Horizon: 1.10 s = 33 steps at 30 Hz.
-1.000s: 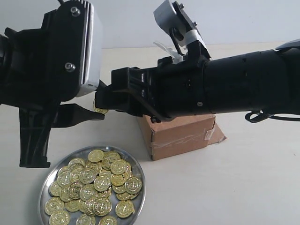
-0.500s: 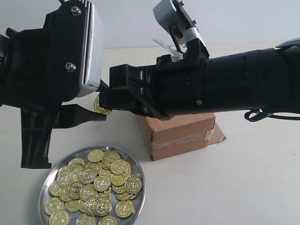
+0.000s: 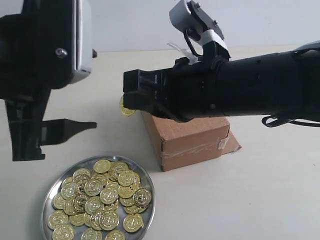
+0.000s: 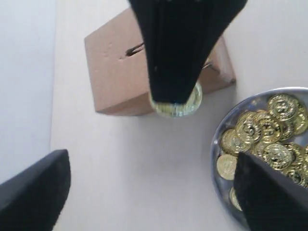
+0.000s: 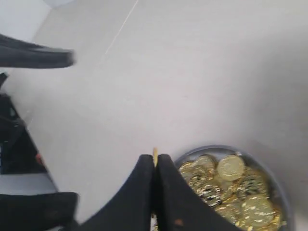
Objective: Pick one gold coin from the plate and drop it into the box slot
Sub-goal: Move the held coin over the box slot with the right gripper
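The plate (image 3: 46,199) of coins (image 3: 100,192) lies on the tabletop (image 3: 260,195) at front left, the box (image 3: 195,142) right of and behind it; one coin (image 3: 127,110) hangs in the right tool (image 3: 128,104) just left of the box (clear of the tabletop)

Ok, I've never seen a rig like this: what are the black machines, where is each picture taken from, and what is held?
They are robot arms, a left arm and a right arm, each ending in a two-fingered gripper. The wide picture comes from a camera off the arms; the other two come from cameras on the wrists. On the table lie a silver plate heaped with gold coins and a brown cardboard box with a slot cut in it. The right gripper is shut on one gold coin, in the air near the box's edge, not yet over the slot. The left gripper is open and empty.
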Each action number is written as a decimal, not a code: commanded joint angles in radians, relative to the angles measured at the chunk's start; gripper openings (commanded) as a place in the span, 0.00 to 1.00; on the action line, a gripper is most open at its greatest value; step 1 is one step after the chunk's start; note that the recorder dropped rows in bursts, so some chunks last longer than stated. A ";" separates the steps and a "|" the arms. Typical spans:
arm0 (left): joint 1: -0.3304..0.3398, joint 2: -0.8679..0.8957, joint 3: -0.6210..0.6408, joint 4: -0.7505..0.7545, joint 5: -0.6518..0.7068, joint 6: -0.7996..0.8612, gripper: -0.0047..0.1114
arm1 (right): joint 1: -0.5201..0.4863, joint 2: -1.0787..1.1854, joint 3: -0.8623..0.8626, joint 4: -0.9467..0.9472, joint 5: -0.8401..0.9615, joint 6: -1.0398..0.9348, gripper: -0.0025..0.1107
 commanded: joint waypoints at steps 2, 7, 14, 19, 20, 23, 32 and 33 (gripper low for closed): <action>-0.005 -0.135 0.002 0.115 0.100 -0.266 0.47 | 0.002 -0.020 -0.001 -0.006 -0.384 -0.121 0.02; -0.005 -0.275 0.002 0.102 0.205 -0.495 0.14 | 0.002 -0.020 -0.001 -0.006 -0.591 -0.284 0.02; -0.005 -0.369 0.002 0.053 0.323 -0.504 0.06 | 0.002 0.165 -0.104 -0.006 -0.600 -0.317 0.02; -0.005 -0.373 0.002 0.053 0.398 -0.504 0.06 | 0.002 0.229 -0.161 -0.006 -0.603 -0.317 0.02; -0.005 -0.373 0.002 0.053 0.403 -0.504 0.06 | 0.002 0.240 -0.169 -0.006 -0.606 -0.315 0.02; -0.005 -0.373 0.002 0.053 0.403 -0.502 0.06 | 0.002 0.269 -0.186 -0.006 -0.606 -0.313 0.02; -0.005 -0.373 0.002 0.053 0.402 -0.500 0.06 | 0.002 0.310 -0.195 -0.006 -0.614 -0.313 0.02; -0.005 -0.373 0.002 0.053 0.402 -0.500 0.06 | 0.002 0.313 -0.195 -0.006 -0.614 -0.313 0.02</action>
